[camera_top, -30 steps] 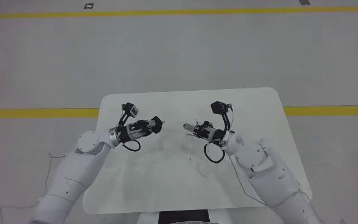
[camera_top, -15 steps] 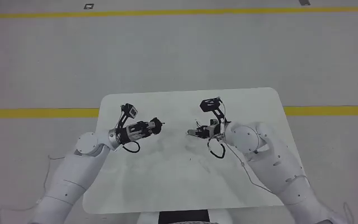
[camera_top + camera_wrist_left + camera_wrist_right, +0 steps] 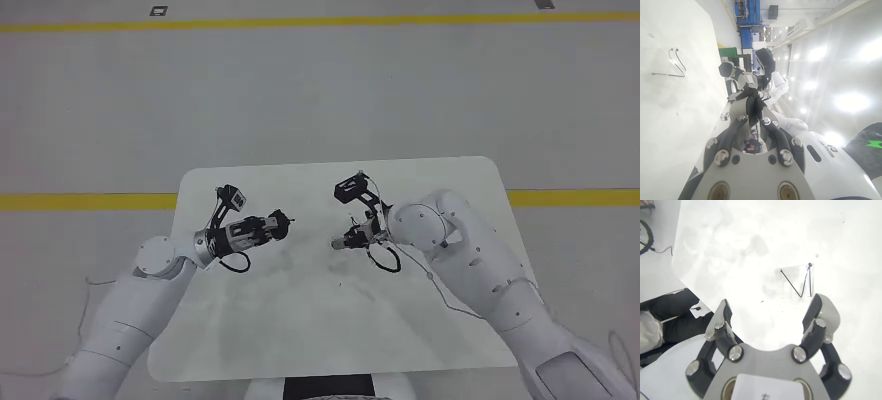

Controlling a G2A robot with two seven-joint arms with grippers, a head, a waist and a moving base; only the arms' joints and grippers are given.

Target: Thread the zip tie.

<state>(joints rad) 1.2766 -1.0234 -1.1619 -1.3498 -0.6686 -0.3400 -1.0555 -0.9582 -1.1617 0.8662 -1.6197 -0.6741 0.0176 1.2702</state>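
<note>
just beyond right gripper (image 3: 770, 300), zip ties (image 3: 791, 283)

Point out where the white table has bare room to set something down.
Free: the white rounded table's far right corner beyond the right arm, and its near edge between the arms. Crowded: the middle, where the left gripper and right gripper face each other, with thin black zip ties lying near the right gripper.

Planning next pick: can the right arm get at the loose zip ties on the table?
Probably yes. The right end effector hangs open over the table, the zip ties lie just ahead of it, and nothing stands between.
</note>
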